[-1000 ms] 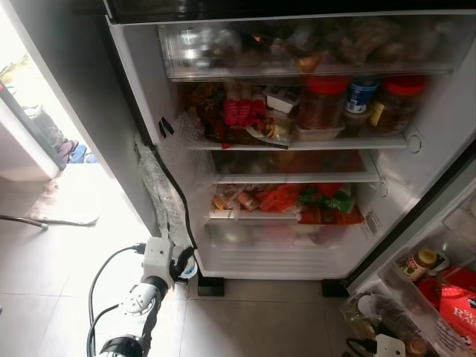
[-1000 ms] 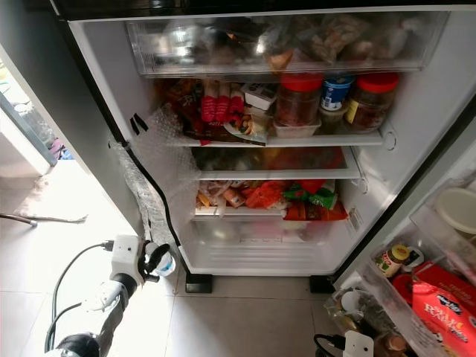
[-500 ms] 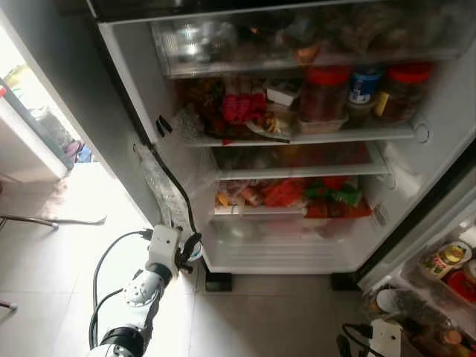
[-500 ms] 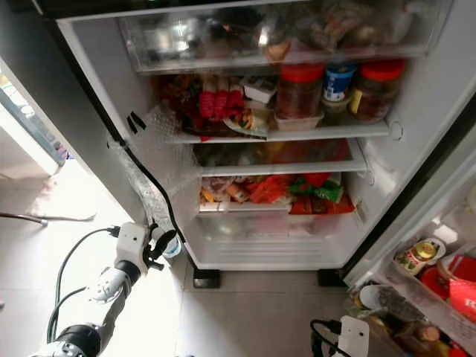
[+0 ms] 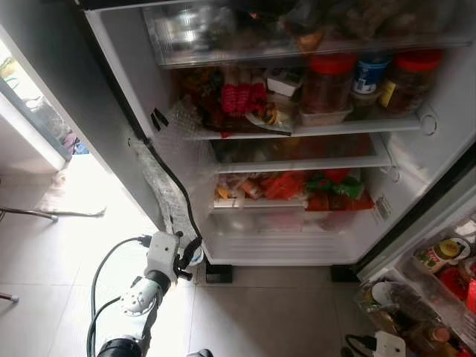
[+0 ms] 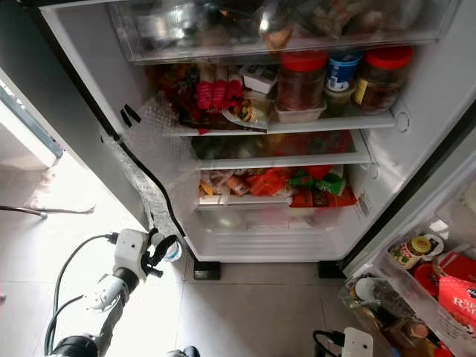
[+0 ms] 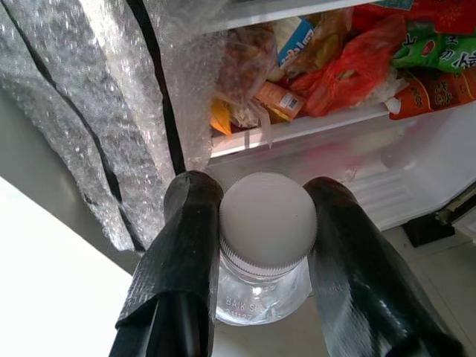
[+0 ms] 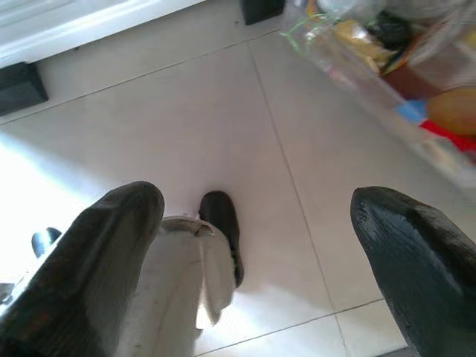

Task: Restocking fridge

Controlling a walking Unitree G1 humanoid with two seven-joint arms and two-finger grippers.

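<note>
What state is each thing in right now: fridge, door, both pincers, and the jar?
Fridge: open, shelves packed with food.
Fridge door: swung open, its racks holding jars and packets.
Left pincer: shut on the jar.
Clear jar: held upright, grey lid on.
Right pincer: open, holding nothing, above the floor tiles.

- The left pincer (image 7: 260, 297) has black fingers (image 7: 182, 253); the jar (image 7: 262, 275) between them is clear glass with a pale grey-white lid (image 7: 268, 219).
- The fridge (image 5: 119, 82) is white inside, edged with a black seal (image 5: 167, 175) and clear bubble wrap (image 5: 160, 186).
- Two jars (image 5: 327, 78) carry red lids; one tub (image 5: 367, 74) has a blue label.
- Shelf packets (image 7: 342, 74) are orange-red and green.
- The floor (image 8: 186, 126) is pale beige tile.
- The right pincer (image 8: 260, 253) has black fingers too.
</note>
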